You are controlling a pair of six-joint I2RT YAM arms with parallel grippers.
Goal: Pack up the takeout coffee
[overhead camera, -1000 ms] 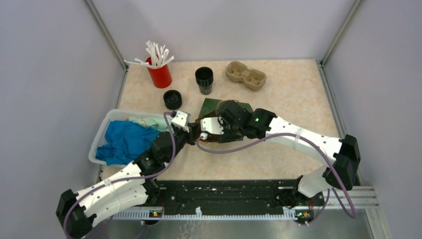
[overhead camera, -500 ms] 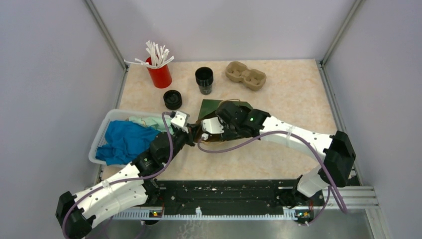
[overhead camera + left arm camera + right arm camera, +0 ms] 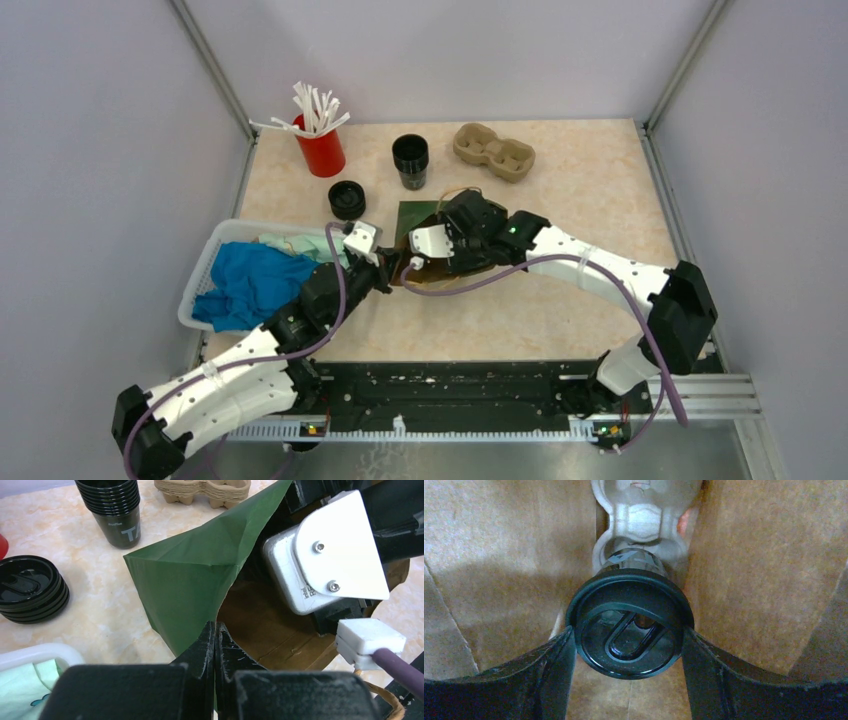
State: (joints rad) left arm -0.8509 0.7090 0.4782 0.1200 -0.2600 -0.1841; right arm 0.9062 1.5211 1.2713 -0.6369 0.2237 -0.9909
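Observation:
The takeout coffee (image 3: 629, 625), a black cup with a round black lid, is inside a green paper bag (image 3: 415, 213) that stands on the table. In the right wrist view my right gripper (image 3: 626, 635) is shut on the cup, with one finger on each side of the lid. A pale moulded tray (image 3: 644, 510) lies deeper in the bag, right behind the cup. From above, the right fingers are hidden inside the bag. My left gripper (image 3: 215, 626) is shut on the bag's rim (image 3: 227, 580) and holds the mouth open; it also shows in the top view (image 3: 388, 275).
A stack of black cups (image 3: 410, 160), a stack of black lids (image 3: 346, 199), the red cup of white sticks (image 3: 320, 145) and a brown pulp tray (image 3: 493, 151) stand at the back. A white basket (image 3: 200, 275) of blue cloth sits at the left.
My right wrist has moved a little toward the back of the table, deeper into the bag. The left gripper stays shut on the bag's rim, almost unmoved.

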